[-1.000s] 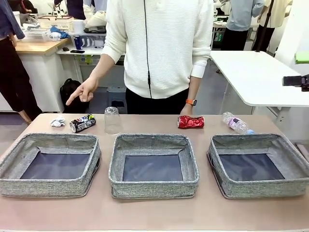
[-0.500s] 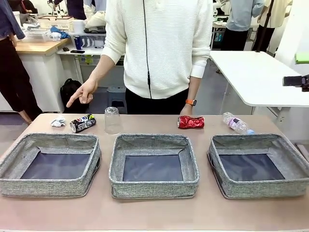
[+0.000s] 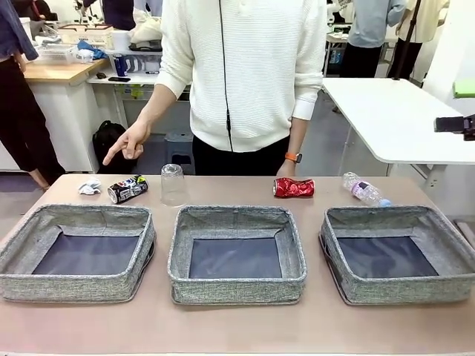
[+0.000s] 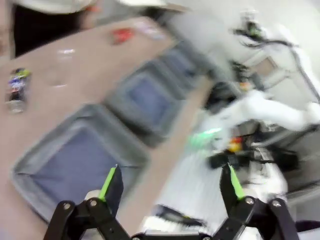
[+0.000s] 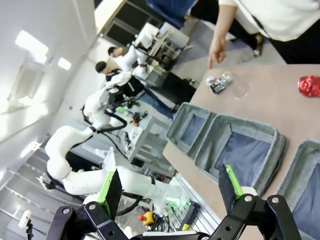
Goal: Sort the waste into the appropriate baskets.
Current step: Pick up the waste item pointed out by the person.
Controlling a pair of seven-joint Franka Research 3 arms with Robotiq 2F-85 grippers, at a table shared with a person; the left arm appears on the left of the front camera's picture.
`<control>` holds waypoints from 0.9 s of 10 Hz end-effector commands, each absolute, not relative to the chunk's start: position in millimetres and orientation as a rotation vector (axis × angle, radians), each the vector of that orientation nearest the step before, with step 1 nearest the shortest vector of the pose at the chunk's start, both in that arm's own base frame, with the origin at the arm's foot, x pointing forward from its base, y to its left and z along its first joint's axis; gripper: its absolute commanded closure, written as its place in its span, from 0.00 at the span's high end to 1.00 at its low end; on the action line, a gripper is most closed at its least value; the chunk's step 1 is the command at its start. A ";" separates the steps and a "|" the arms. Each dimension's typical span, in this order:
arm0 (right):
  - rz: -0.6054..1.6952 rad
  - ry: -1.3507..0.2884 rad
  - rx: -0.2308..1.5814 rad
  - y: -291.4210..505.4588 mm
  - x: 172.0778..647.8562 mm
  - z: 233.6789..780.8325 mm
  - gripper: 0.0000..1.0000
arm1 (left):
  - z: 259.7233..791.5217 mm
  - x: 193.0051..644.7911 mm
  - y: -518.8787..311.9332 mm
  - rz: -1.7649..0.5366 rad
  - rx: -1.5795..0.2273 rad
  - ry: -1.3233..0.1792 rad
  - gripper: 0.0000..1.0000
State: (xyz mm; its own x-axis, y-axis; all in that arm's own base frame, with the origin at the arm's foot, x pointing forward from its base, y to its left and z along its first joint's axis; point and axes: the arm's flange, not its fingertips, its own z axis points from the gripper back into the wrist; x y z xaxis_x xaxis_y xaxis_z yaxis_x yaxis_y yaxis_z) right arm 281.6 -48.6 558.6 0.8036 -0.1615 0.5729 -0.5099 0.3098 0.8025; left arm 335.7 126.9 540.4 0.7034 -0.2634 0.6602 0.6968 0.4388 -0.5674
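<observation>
Three grey woven baskets sit in a row along the near half of the table (image 3: 237,326): the left basket (image 3: 70,288), the middle basket (image 3: 236,289) and the right basket (image 3: 408,291), each with nothing on its dark bottom. All the waste lies on the table beyond them, toward the far edge. At the far left is a crumpled paper wad (image 3: 89,187), and just to its right a dark printed can (image 3: 127,189) lies on its side. A clear plastic cup (image 3: 172,184) stands upside down just beside the can, behind the gap between the left and middle baskets. Further right, a crushed red can (image 3: 293,187) lies behind the right corner of the middle basket, and a clear bottle (image 3: 364,190) lies on its side behind the right basket. A person in a white jumper stands at the far side. The person's pointing hand (image 3: 128,142) hangs above the far left end of the table, index finger aimed down toward the paper wad and the dark can without touching either. The person's other hand (image 3: 286,169) rests low just behind the red can. The left robot hand (image 4: 171,172) is held up over the near left side, fingers spread wide and gripping nothing; its view is blurred. The right robot hand (image 5: 169,174) is likewise spread wide with nothing between its fingers, well above the near edge.
</observation>
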 end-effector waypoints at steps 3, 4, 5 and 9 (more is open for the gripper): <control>0.278 -0.662 1.268 -48.5 286.1 561.0 1.00 | 537.2 388.0 101.1 -0.425 -0.182 -0.482 1.00; 0.278 -0.662 1.268 -48.5 286.1 561.0 1.00 | 544.4 385.3 90.7 -0.436 -0.290 -0.509 1.00; 0.278 -0.662 1.268 -48.5 286.1 561.0 1.00 | 545.5 393.1 111.8 -0.567 -0.426 -0.565 1.00; 0.278 -0.662 1.268 -48.5 286.1 561.0 1.00 | 543.3 422.4 89.3 -0.490 -0.328 -0.543 1.00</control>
